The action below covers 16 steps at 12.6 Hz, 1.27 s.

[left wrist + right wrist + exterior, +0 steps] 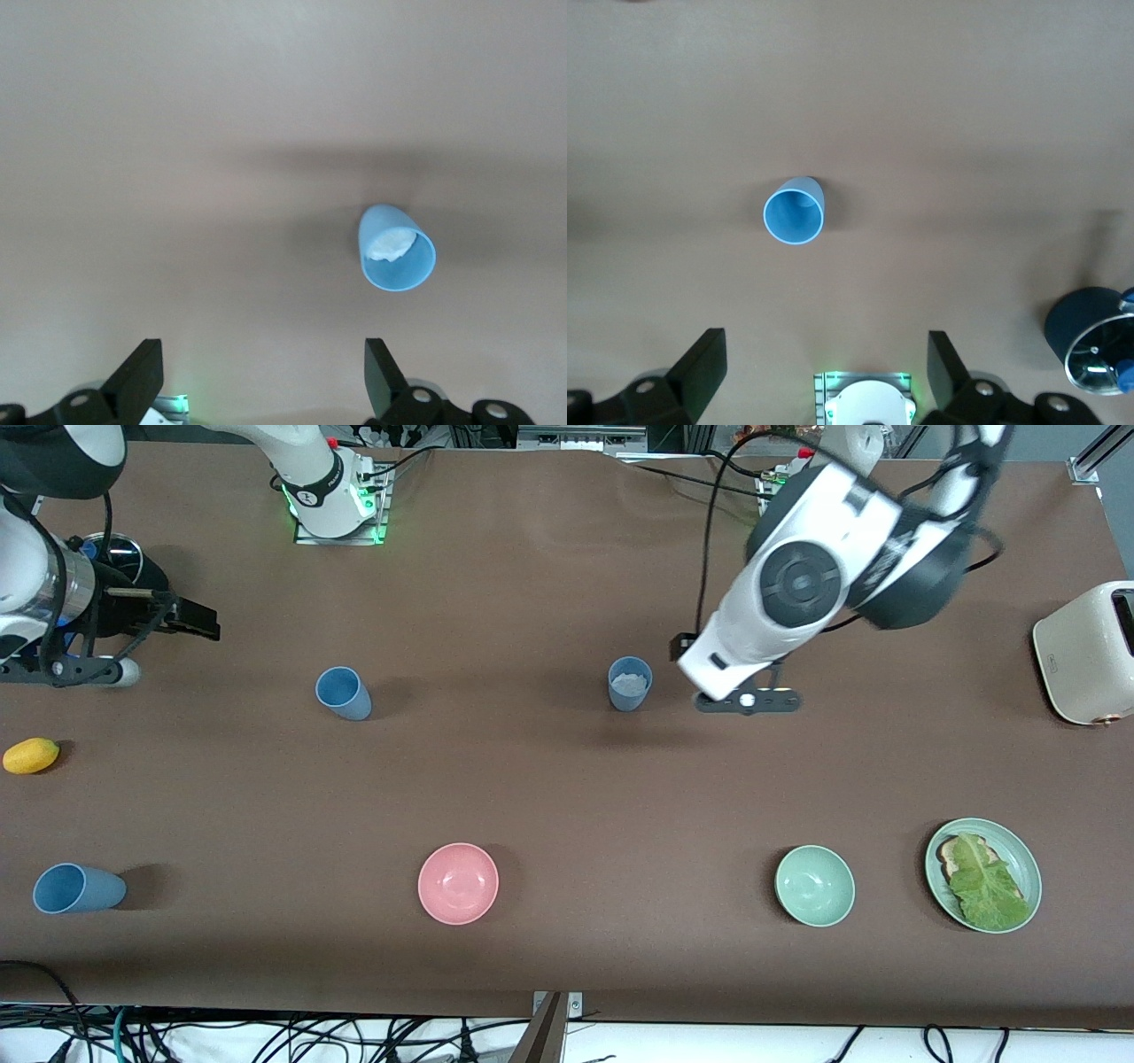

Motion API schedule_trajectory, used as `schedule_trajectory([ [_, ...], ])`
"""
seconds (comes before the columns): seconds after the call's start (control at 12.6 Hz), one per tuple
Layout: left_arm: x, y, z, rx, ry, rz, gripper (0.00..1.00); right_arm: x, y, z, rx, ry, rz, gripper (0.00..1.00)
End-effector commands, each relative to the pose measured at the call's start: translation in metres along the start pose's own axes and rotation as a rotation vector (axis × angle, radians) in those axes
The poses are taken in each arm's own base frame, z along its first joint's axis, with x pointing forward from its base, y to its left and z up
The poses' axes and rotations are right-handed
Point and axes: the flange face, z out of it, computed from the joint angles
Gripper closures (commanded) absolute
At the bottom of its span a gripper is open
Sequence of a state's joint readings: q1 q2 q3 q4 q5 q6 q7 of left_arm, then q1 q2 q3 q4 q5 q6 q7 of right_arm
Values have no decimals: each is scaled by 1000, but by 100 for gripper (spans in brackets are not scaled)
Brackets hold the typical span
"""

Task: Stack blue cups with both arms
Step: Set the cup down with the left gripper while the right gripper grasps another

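A bright blue cup (344,693) stands upright toward the right arm's end; it also shows in the right wrist view (794,212). A duller grey-blue cup (630,683) stands mid-table with something white inside; it also shows in the left wrist view (397,252). A third blue cup (78,888) lies on its side near the front edge at the right arm's end. My left gripper (735,677) (263,381) hangs open and empty over the table beside the grey-blue cup. My right gripper (106,629) (826,376) hangs open and empty over the table at the right arm's end.
A pink bowl (458,883), a pale green bowl (815,886) and a green plate (1026,859) with toast and lettuce sit nearer the front camera. A cream toaster (1090,655) stands at the left arm's end. A yellow fruit (31,755) and a black round container (120,562) are at the right arm's end.
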State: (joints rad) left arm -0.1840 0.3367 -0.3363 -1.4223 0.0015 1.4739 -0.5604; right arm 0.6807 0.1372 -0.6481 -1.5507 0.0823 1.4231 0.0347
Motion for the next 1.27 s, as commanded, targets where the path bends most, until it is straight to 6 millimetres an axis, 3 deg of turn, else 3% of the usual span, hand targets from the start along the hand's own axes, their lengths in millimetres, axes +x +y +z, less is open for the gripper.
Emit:
schedule_trajectory([
  [0.0, 19, -51, -35, -9, -6, 16, 0, 4, -11, 28, 10, 8, -18, 0],
  [0.08, 22, -80, -50, -24, 13, 27, 0, 5, -23, 40, 7, 2, -37, 0],
  [0.24, 37, -134, -59, -28, 47, 63, 0, 6, -42, 60, 6, -8, -14, 0],
  [0.32, 30, -148, -80, -10, 134, 95, 0, 7, -52, 71, 4, -7, -12, 0],
  [0.56, 29, -206, -86, 11, 237, 194, 0, 8, -72, 116, 3, 2, -40, 0],
  [0.72, 5, -210, -62, 4, 351, 196, 0, 4, -85, 143, 5, 15, -66, 0],
  [0.95, -3, -222, -63, -2, 375, 170, 0, -2, -105, 185, 0, 39, -72, 0],
  [1.19, -3, -230, -61, -83, 295, 27, 0, -19, -123, 230, -5, 45, -40, 0],
])
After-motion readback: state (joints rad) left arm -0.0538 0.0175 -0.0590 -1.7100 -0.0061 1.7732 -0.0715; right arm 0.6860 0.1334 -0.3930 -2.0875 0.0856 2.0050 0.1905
